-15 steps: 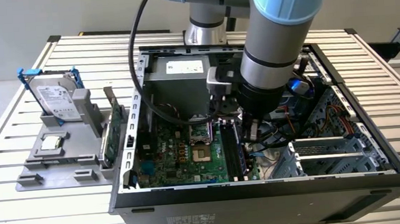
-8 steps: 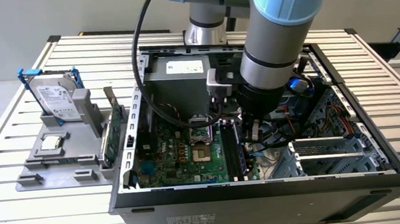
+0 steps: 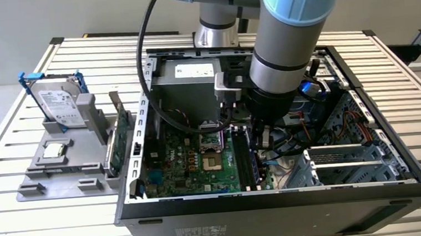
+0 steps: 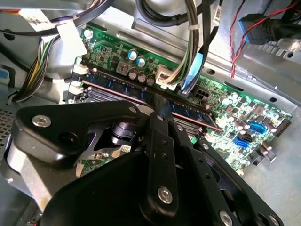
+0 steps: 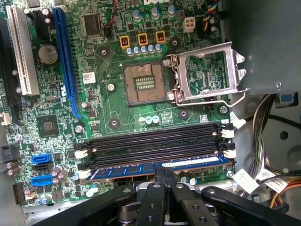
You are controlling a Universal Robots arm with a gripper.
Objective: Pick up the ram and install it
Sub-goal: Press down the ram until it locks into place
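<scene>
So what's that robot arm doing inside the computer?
The gripper is down inside the open computer case, closed on the memory stick. The stick sits along the outermost of the long slots on the green board. The other slots are empty. A hard drive stands outside the case.

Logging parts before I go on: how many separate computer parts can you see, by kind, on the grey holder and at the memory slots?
Hard drive in blue frame, standing on the grey holder: 1
Green expansion card, standing on the holder: 1
Square silver chip, lying on the holder: 1
Ram stick, at the memory slots: 1
Total: 4
</scene>
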